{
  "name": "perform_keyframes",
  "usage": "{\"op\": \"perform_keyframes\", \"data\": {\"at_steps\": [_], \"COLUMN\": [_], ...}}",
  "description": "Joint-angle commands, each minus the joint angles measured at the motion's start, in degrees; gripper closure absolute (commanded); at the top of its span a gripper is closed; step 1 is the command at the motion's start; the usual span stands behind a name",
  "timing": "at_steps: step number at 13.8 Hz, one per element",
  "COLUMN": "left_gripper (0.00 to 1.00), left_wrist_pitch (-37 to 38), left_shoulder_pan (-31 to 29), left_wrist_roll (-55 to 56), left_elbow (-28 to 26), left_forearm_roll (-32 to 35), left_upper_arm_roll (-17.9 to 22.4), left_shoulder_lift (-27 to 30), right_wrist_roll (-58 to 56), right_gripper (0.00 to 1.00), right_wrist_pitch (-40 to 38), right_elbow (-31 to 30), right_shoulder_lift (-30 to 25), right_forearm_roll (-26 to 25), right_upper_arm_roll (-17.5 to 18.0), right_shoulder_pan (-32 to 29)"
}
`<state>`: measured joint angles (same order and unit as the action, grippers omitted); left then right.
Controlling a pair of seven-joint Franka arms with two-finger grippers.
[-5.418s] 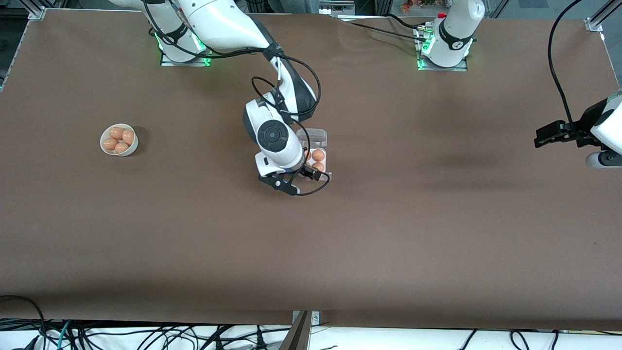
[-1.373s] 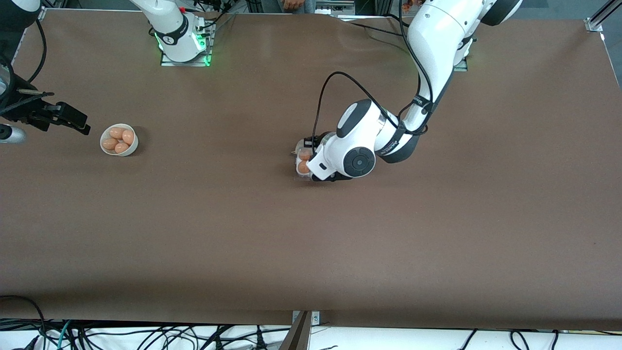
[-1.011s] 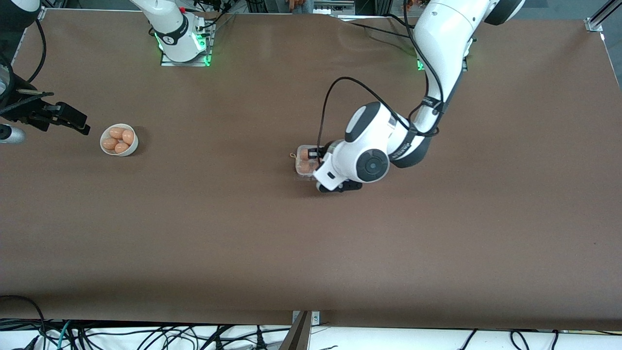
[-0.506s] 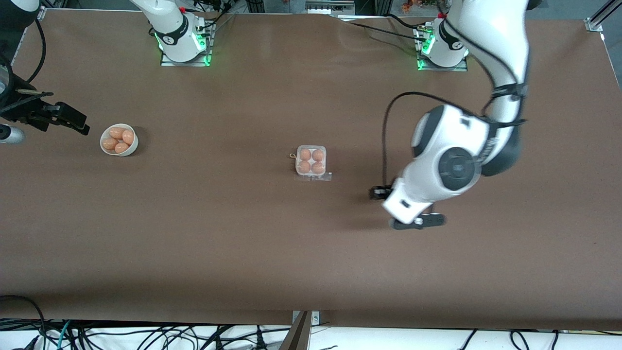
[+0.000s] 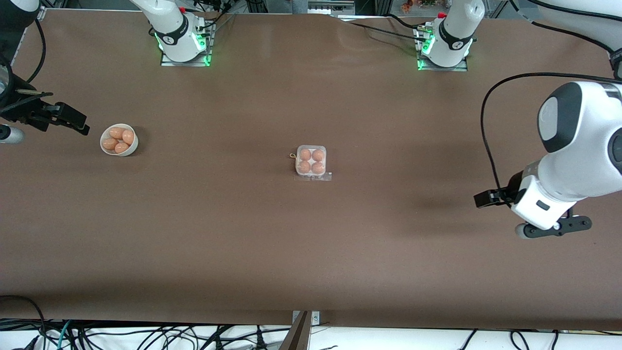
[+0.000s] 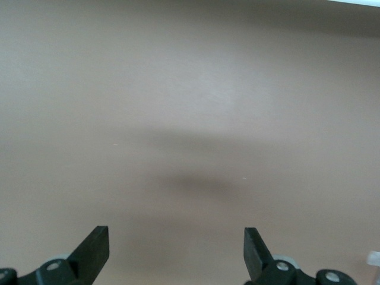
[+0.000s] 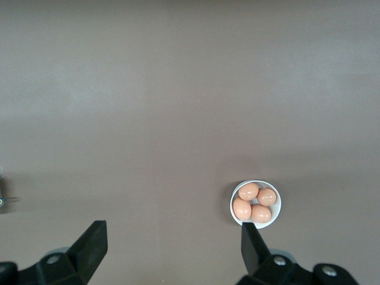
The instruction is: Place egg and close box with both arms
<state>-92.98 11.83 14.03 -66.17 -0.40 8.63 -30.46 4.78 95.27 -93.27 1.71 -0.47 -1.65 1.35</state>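
At the right arm's end of the brown table (image 5: 243, 233), we see the right gripper (image 7: 169, 252) held high and waiting, its two black fingers spread wide with nothing between them, over bare table just beside a round white bowl (image 5: 119, 140) that holds four orange-brown eggs. Near the middle of the table, roughly midway between the two green-lit bases, sits the box (image 5: 311, 162), a small square clear-plastic carton with all four cells filled; the egg (image 5: 318, 167) we take for the placed one is in the cell nearer the front camera and toward the left arm's end, though it looks the same as the three others and we cannot be sure which it is. The clear lid appears to lie shut over the eggs, as far as the high view lets us judge. A thin clear flap lies on the table at the box's edge nearest the front camera. Toward the left arm's end, well apart from the box, the left gripper (image 6: 177, 252) hangs over bare table, fingers fully parted and empty, a soft shadow on the surface below it.
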Motion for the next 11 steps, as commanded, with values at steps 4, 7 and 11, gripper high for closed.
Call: {"op": "perform_keyframes", "data": {"at_steps": [4,7,11], "left_gripper": [0.0,0.0,0.0], "left_wrist_pitch": [3.2,2.6,-3.7], "left_shoulder_pan": [-3.9,-5.7,-6.0], "left_wrist_roll": [-4.3,-11.7,-12.0], "left_elbow": [-5.7,-15.5,-27.8], "left_forearm_roll": [3.6,3.0,2.5], "left_upper_arm_roll": [-0.6,-0.7,-1.9], "left_shoulder_lift": [9.3,18.0,26.6], "right_wrist_roll": [-0.3,-0.3,-0.3], "right_gripper": [0.0,0.0,0.0], "right_wrist_pitch": [-1.2,-1.2,-1.2], "right_elbow": [1.3,1.3,1.3], "right_shoulder_lift": [0.3,0.3,0.4], "right_forearm_roll": [-0.3,-0.3,-0.3], "right_upper_arm_roll": [0.5,0.5,0.5], "right_shoulder_pan": [-0.6,-0.6,-0.6]}}
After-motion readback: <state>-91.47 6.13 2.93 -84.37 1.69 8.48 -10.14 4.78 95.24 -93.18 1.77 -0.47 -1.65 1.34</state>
